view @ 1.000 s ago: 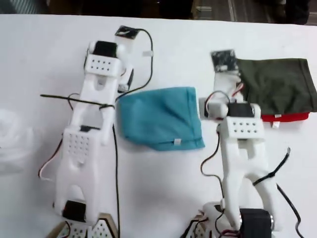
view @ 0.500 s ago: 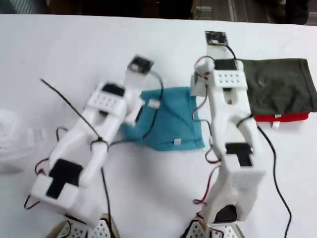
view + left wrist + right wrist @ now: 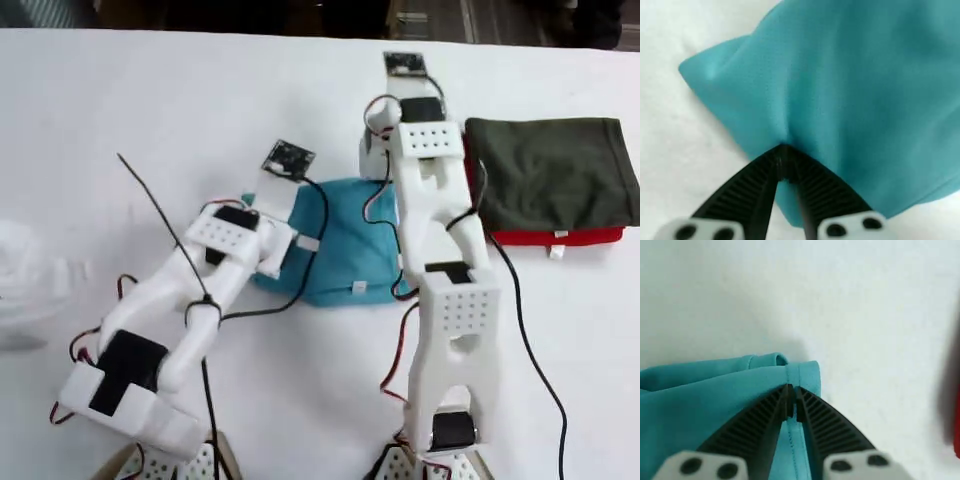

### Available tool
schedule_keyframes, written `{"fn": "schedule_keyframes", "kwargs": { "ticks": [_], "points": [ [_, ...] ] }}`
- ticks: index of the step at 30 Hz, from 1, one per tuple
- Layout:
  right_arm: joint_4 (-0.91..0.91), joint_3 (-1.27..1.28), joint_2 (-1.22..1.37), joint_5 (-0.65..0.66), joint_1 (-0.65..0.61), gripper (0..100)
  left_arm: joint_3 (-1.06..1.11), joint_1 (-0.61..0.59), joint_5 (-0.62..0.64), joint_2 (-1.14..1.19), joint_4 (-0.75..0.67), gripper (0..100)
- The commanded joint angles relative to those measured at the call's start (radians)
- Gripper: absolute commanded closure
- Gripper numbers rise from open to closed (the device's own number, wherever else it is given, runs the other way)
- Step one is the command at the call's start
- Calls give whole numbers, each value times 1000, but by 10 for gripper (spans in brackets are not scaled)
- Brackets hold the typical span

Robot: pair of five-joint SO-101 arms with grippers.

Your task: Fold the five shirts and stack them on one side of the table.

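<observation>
The left gripper (image 3: 783, 155) is pinching the teal shirt (image 3: 850, 90), its two black ribbed fingers (image 3: 820, 192) pressed together on a pucker of cloth close to one of the shirt's corners. The right gripper (image 3: 791, 392) is likewise clamping down on the same garment, its fingertips closing on the stitched hem at another corner, on the shirt's far edge as seen from above.

In the high view, the teal shirt is lying folded near the middle of the white table (image 3: 120, 90), between the two arms. The left arm is leaning in at an angle over the shirt's near-left side, and the right arm is stretching straight along its right edge.

Just beside the right arm, a dark green shirt (image 3: 555, 175) is sitting folded on top of a red shirt (image 3: 560, 237), whose edge is showing as a strip along the near side. The stack is lying at the table's right side, apart from the teal shirt.
</observation>
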Motion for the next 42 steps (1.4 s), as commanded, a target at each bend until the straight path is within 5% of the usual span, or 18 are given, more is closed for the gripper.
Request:
{"fn": "schedule_keyframes", "kwargs": {
  "ticks": [1,11,25,31,37,42],
  "points": [
    [15,-48,25,-8,-2,975,41,23,8,-38,-6,974],
    [-56,-51,44,0,39,975,48,23,-8,-40,21,974],
    [194,-235,-59,-5,-33,975,-28,6,-46,-310,222,974],
    [274,-244,12,31,-30,948,91,-170,-181,-462,213,974],
    [294,-233,12,91,-44,742,140,-422,-273,-494,153,974],
    [294,-155,12,84,-35,754,208,-532,-278,-494,46,974]
  ]
}}
